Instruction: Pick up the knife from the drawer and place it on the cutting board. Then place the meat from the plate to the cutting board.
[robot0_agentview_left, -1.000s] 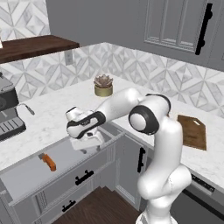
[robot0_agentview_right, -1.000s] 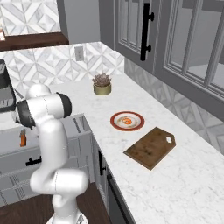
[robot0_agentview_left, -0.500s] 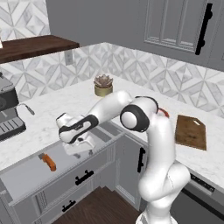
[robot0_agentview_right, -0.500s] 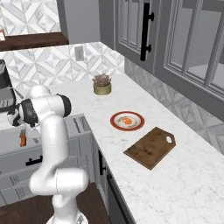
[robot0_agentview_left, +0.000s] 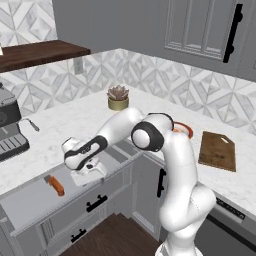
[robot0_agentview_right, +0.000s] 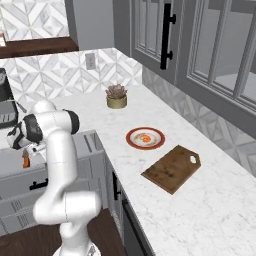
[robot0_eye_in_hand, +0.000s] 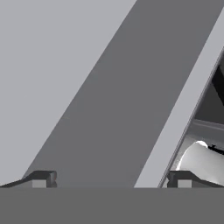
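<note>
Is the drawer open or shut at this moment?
Open. The drawer is pulled out from the cabinet, its flat grey floor exposed with the knife lying inside; the gripper hangs over it, jaws apart.

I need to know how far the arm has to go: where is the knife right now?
In the left base view the knife lies on the floor of the open drawer, left of the open hand, which hovers over the drawer's right part.

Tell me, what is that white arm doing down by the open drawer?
It is reaching for the knife that lies in the open drawer. Its gripper hangs over the drawer, to one side of the knife, jaws open and holding nothing. The meat sits on the plate, and the cutting board beside it has nothing on it.
</note>
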